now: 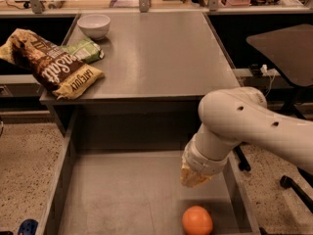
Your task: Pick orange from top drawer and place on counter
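Note:
The orange point(197, 220) lies on the flat bottom of the open top drawer point(122, 195), near its front right corner. My white arm reaches in from the right. The gripper point(194, 176) hangs at the arm's yellowish wrist end, over the right part of the drawer, a little above and behind the orange and apart from it. The orange shows whole, with nothing around it. The grey counter point(156, 53) stands above and behind the drawer.
On the counter, a white bowl point(94, 24) stands at the back left, and a brown chip bag point(54, 67) and a green packet point(87, 50) lie at the left edge. A dark round side table point(286, 45) stands to the right. The floor is speckled.

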Tool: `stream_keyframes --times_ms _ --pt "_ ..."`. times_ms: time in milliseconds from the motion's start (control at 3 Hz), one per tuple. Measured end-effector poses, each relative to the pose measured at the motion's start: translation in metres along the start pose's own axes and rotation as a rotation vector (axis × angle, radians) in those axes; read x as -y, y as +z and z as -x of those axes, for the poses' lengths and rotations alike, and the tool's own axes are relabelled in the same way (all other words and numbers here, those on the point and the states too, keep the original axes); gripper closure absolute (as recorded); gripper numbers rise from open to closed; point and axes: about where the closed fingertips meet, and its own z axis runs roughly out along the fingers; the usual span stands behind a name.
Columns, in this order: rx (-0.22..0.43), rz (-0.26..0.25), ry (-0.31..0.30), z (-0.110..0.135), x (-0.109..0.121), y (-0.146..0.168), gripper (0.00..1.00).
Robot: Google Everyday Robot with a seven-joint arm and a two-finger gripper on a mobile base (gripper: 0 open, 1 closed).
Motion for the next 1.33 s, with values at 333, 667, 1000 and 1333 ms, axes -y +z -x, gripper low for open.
stream_keyframes --times_ms 333,667,1000,1333 --pt "-0.020 -0.008 0.017 -0.010 0.008 -0.002 0.81" --pt "-0.048 0.017 0.025 0.004 0.006 0.011 0.50" --pt "-0.067 0.043 0.016 0.018 0.003 0.019 0.27" --pt "-0.130 0.062 -0.033 0.034 0.001 0.025 0.00"
